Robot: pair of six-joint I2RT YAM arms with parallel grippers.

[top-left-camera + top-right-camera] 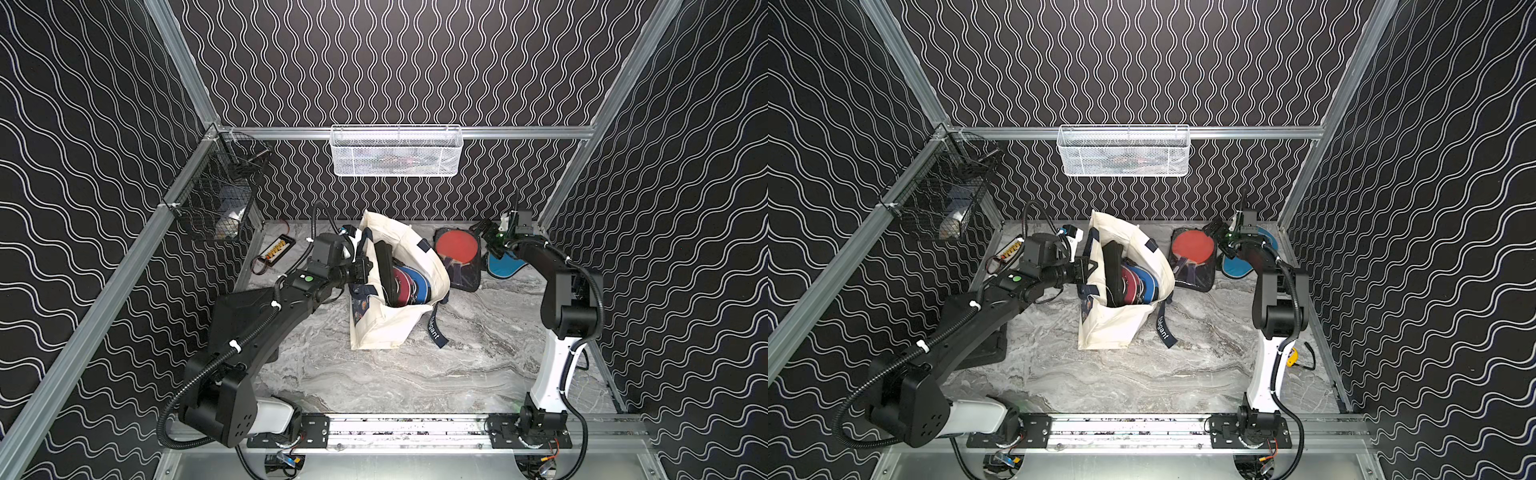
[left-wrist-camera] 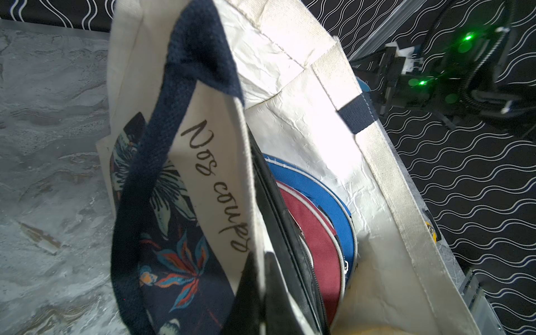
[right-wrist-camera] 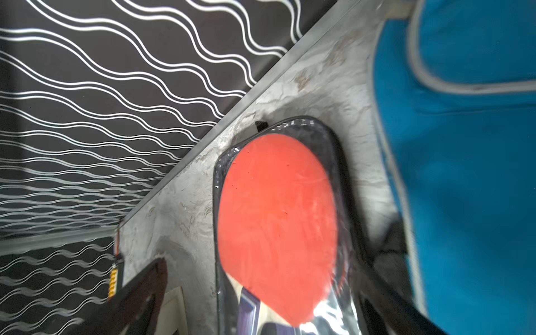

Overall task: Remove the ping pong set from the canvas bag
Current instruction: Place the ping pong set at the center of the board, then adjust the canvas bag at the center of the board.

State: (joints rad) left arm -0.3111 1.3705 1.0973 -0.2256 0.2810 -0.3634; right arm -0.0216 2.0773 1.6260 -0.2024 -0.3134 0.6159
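Both top views: left jaws pinch bag point(image 1: 386, 332) rim, three cases point(image 1: 415, 286) inside, then pouch point(image 1: 459, 249) and teal cover point(image 1: 505, 268) on worktop point(image 1: 415, 374) under open, empty right jaws; risk: if rim slips free, bag likely folds shut over cases.

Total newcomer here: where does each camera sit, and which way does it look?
Top views: twin eyes of one head, high in front, looking down at the table; both arms show.
Left wrist: on the left arm, looking into the canvas bag at blue cover and maroon cover; shut left gripper shows.
Right wrist: on the right arm, facing the clear pouch and teal cover; open right gripper shows.
Shared: both top views show bag, pouch, covers.
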